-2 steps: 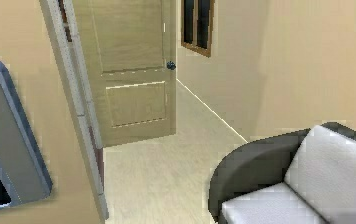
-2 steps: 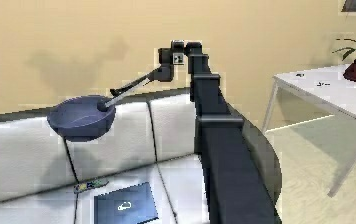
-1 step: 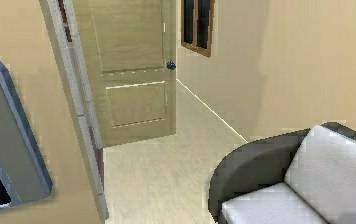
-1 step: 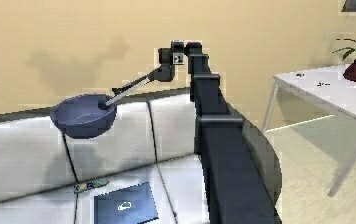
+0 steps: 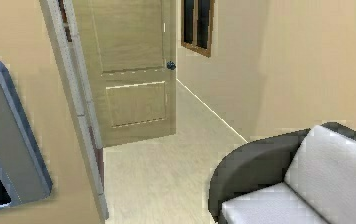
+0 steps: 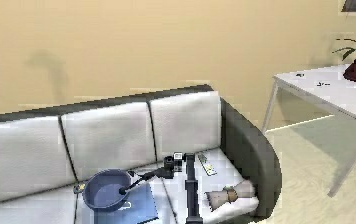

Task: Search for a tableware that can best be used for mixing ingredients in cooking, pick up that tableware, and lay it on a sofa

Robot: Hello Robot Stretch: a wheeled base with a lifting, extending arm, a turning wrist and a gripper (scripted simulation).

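- Step in hand, as judged: laying the bowl (image 6: 108, 188) on the sofa (image 6: 106, 135). It is wanting a low, level set-down on the seat cushion, well back from the front edge.
- Bowl: blue, round, shallow and smooth-walled, showing over the seat cushion at the far end of the jaws.
- Jaws: dark and thin-fingered, reaching off the arm (image 6: 192, 195). Their state is not showing, and I cannot tell whether they are holding the bowl.
- Sofa: dark grey rounded shell with pale padded cushions, likely giving under a load.
- Neighbours to be avoiding: a flat blue item (image 6: 141, 208) just beside the bowl, and a beige hourglass-shaped item (image 6: 226, 196) lying near the armrest.
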